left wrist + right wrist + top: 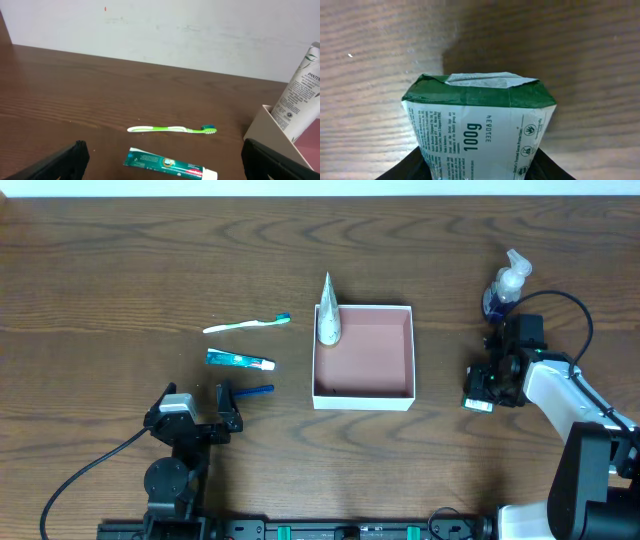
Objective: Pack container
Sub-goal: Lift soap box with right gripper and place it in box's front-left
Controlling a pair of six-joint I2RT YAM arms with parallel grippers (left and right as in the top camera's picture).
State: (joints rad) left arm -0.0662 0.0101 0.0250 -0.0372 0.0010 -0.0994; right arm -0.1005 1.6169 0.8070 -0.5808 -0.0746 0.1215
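The container (375,350), a shallow white-walled box with a pink inside, sits at the table's middle. A white tube (328,315) leans in its far left corner; it also shows in the left wrist view (300,95) beside the container's corner (260,125). My right gripper (490,385) is to the right of the container and shut on a green and white 100g packet (477,125), low over the table. My left gripper (215,415) is open and empty near the front left, in front of a green toothpaste tube (170,164) and a green toothbrush (172,130).
A small blue item (255,391) lies just right of my left gripper. A clear pump bottle with a blue base (505,285) stands at the back right, close behind my right arm. The toothbrush (246,325) and toothpaste (240,360) lie left of the container.
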